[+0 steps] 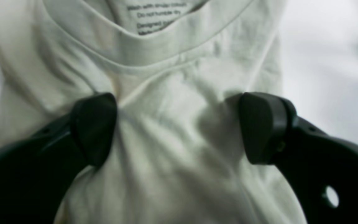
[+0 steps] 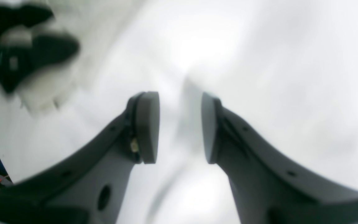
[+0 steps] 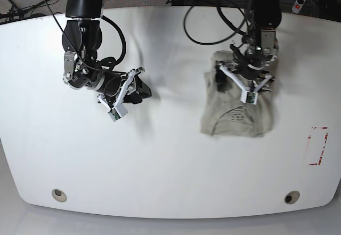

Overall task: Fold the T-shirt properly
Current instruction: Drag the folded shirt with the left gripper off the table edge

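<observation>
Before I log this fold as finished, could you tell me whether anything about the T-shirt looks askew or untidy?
The T-shirt lies in a folded bundle, but not a neat one: it is wider at the near edge than at the far end and wrinkled below the collar. The left gripper is open over it; the right gripper is partly closed over bare table.

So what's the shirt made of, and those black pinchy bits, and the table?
The T-shirt looks like soft knitted cotton, matte: it wrinkles and has a ribbed neckband. The left tool has fingers that look like hard black matte plastic, maybe rubbery pads. The table looks smooth and white, probably painted or laminated board.
</observation>
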